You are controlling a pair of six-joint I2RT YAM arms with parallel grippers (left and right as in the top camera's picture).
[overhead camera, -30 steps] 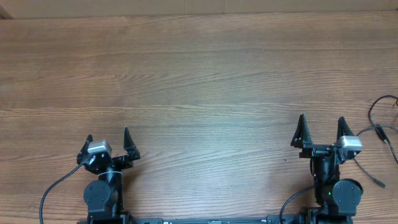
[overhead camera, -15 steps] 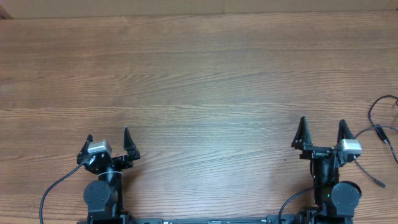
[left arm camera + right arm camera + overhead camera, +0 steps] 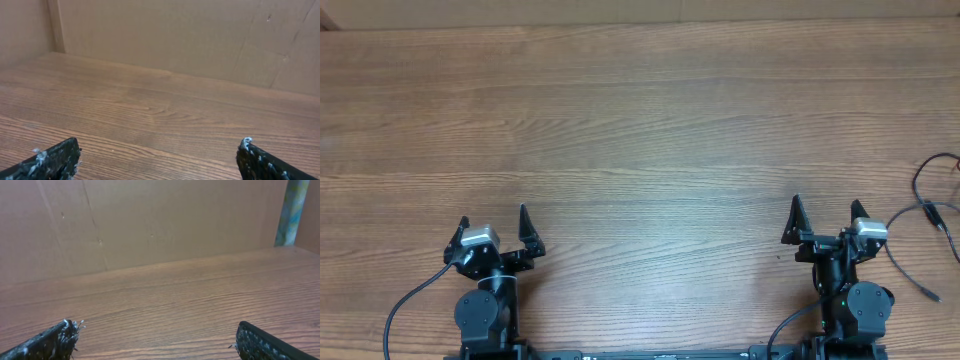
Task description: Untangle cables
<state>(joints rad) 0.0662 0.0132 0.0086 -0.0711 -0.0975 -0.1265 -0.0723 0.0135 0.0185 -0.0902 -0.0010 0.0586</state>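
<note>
- Grippers first, overhead view: left gripper (image 3: 493,215) and right gripper (image 3: 828,202) both sit near the front edge of the table (image 3: 640,120), spread wide with nothing between them. The cables (image 3: 927,210) lie at the far right edge, just beside the right arm (image 3: 860,305), partly out of frame.
- Risk, I reckon: part of the tangle runs off frame, so a blind grab could drag it off the table or pull a loop tighter. One strand curls close to the right arm and could catch on it.
- Left wrist view: wide-apart fingers (image 3: 55,160), bare wood, cardboard wall (image 3: 175,35). No cables at all.
- Right wrist view: same story, so it's aimed past the cables. Only overhead shows where they are, and the wrist cams show that wall properly.
</note>
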